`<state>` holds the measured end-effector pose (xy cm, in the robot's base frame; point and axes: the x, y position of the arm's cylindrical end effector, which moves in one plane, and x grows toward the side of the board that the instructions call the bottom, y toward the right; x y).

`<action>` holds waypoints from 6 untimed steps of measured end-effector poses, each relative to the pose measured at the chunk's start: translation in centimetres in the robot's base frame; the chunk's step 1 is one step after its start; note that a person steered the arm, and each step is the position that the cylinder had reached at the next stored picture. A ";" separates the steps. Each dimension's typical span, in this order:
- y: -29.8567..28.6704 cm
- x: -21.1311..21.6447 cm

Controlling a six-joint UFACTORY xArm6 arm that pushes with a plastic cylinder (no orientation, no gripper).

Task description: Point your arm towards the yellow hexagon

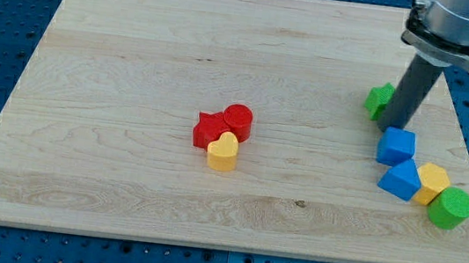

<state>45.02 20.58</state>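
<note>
Standing near the view's right edge of the wooden board (pixel 137 50), my tip (pixel 392 126) rests on the surface just beside a green block (pixel 378 99), which lies partly hidden behind the rod, and just above a blue cube (pixel 396 145). No claw is fitted: the arm ends in a plain rod, so nothing is grasped or released, and contact is by pushing only.

The task's thing, the yellow hexagon (pixel 431 183), sits lower down, toward the view's bottom right. It is wedged between a blue block (pixel 401 180) of wedge-like shape on its left and a green cylinder (pixel 451 207) on its lower right, touching both. This packing leaves its upper and right sides open to approach.

Noted also: a separate cluster near the board's centre, made up of a red star-like block (pixel 209 129), a red cylinder (pixel 238 120) and a yellow heart (pixel 223 151), all touching. The heart shares the target's colour and must not be mistaken for it.

Judgement: the task is not yet complete. The blue cube stands between the tip and the hexagon, so a path passing to the cube's right appears advisable to avoid disturbing it.
</note>
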 end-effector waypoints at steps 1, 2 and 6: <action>3.3 0.4; 5.9 3.4; 4.3 9.0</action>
